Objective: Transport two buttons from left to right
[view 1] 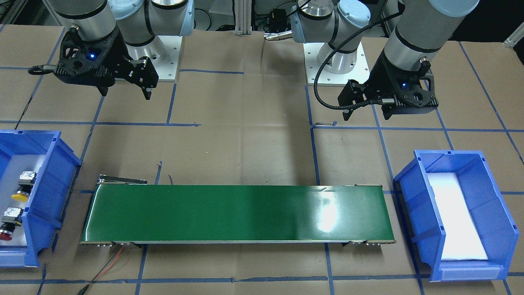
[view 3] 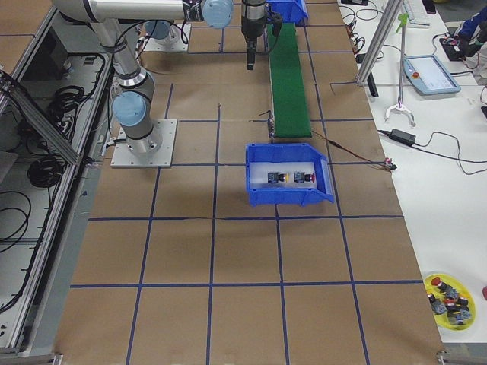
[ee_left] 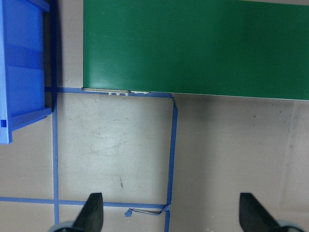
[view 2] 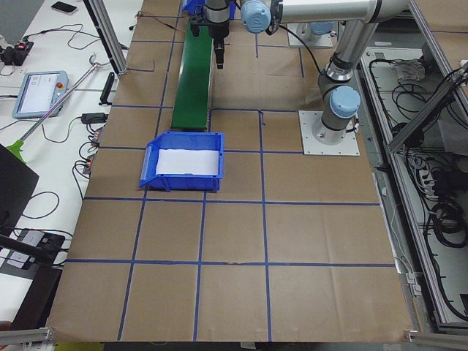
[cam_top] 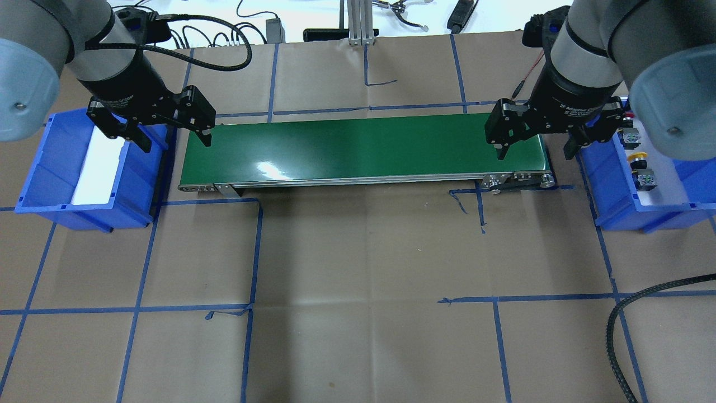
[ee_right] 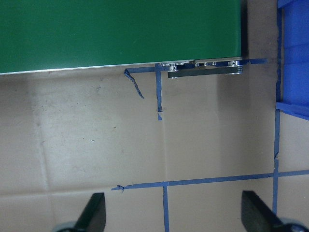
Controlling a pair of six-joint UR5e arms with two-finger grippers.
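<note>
Yellow button [view 1: 23, 186] and red button [view 1: 9, 224] are binned lower left, beside the belt [view 1: 237, 213], likely for conveying; left claw [view 1: 367, 114] and right claw [view 1: 126, 93] are held wide open, empty.

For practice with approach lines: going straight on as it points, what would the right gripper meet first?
The right gripper points down; likely the paper-covered table first, beside the green belt, not the blue bin.

Glossy green belt [view 1: 204, 213], plastic blue bin [view 1: 411, 200], matt brown-paper table [view 1: 245, 123].
</note>
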